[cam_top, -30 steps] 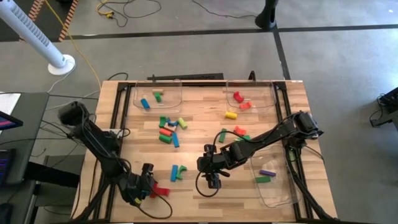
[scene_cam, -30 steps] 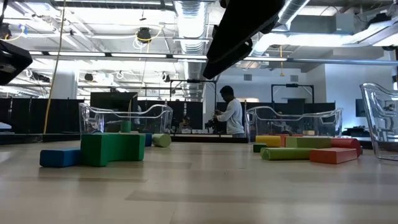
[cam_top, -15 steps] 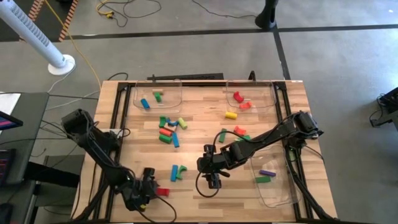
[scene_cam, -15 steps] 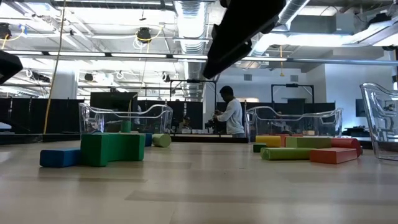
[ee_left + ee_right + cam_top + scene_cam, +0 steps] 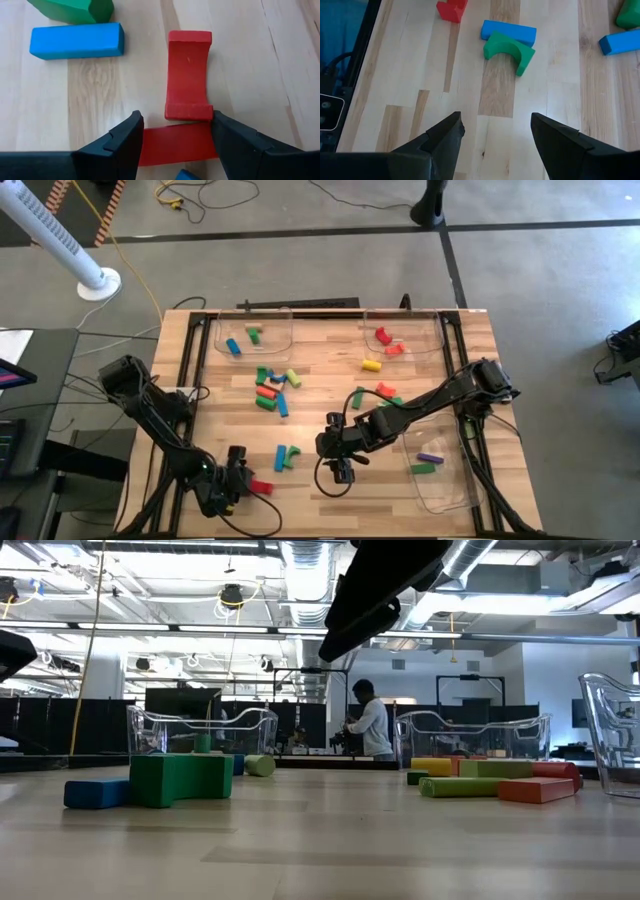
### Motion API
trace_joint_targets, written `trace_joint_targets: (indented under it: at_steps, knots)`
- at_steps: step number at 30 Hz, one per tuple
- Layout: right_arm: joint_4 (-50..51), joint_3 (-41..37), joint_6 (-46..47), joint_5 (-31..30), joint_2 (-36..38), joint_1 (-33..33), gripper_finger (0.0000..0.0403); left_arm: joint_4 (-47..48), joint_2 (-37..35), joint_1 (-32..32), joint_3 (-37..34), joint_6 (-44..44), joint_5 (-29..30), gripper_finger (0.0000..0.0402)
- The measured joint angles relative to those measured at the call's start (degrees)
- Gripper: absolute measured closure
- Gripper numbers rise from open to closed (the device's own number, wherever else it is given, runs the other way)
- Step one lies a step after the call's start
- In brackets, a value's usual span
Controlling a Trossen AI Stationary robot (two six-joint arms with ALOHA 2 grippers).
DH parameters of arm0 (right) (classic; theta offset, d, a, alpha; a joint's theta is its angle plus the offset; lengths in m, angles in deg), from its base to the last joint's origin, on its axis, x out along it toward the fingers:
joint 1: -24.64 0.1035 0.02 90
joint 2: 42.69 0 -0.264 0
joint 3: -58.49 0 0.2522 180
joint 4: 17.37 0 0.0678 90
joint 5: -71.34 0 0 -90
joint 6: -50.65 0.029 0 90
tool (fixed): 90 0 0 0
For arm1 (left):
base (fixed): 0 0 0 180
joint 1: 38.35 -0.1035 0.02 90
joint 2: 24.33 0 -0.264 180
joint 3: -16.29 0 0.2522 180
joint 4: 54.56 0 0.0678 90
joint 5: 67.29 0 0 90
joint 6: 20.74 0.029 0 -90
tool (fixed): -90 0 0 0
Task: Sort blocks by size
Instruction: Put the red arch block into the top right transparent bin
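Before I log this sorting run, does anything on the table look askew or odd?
Nothing looks damaged or spilled. The wooden blocks just lie scattered at mixed angles; the red arch-shaped block butts against a red flat bar between the left gripper's open fingers.

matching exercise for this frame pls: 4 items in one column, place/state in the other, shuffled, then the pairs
Items
1. left gripper
2. right gripper
3. yellow block
4. purple block

Places/states
A. inside the clear tray at the table's right edge, beside a green block
B. open over bare wood, nothing between the fingers
C. on the table just outside the far right tray
D. open, fingers either side of a flat red block, near the table's front left corner

Pairs: 1-D, 2-B, 3-C, 4-A
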Motion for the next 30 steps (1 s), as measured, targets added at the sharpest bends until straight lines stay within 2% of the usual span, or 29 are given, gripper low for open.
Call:
trace_joint_targets:
  at_steps: [9, 15, 20, 30]
  knots:
    - [0.0, 0.0, 0.0, 0.0, 0.0, 0.0, 0.0138, -0.4, 0.0, 0.0, -0.1, 0.0, 0.2, 0.0224]
    - [0.0, 0.0, 0.4, 0.0, 0.0, 0.2, 0.0138, -1.6, 0.0, 0.0, -0.1, 3.3, 1.7, 0.0248]
    - [-0.5, 0.0, 1.2, 0.0, 0.0, 0.7, 0.0138, -1.6, 0.0, -0.5, -0.1, 5.8, 1.9, 0.0253]
    - [-1.1, 0.0, 2.1, -0.1, 0.0, 1.1, 0.0138, -3.1, 0.0, -2.2, -0.1, 11.1, -1.6, 0.0253]
